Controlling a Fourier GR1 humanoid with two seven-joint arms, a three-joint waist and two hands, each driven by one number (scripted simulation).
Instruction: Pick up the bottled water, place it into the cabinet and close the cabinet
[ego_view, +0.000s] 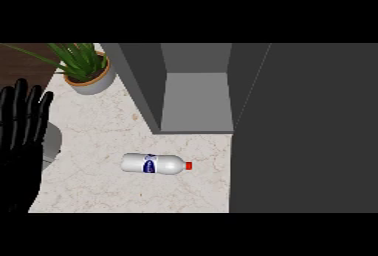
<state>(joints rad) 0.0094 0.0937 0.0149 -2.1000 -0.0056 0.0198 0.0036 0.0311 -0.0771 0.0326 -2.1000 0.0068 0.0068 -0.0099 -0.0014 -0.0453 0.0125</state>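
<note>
Bottled water (153, 164) lies on its side on the pale marble surface (96, 130), red cap pointing right, just in front of the open cabinet (196, 100). Cabinet door (303, 130) stands swung out at right. Left robot hand (21, 135) rests at the left edge, fingers straight and apart (holding nothing). Potted plant (87, 70) sits at the far left corner.
</note>
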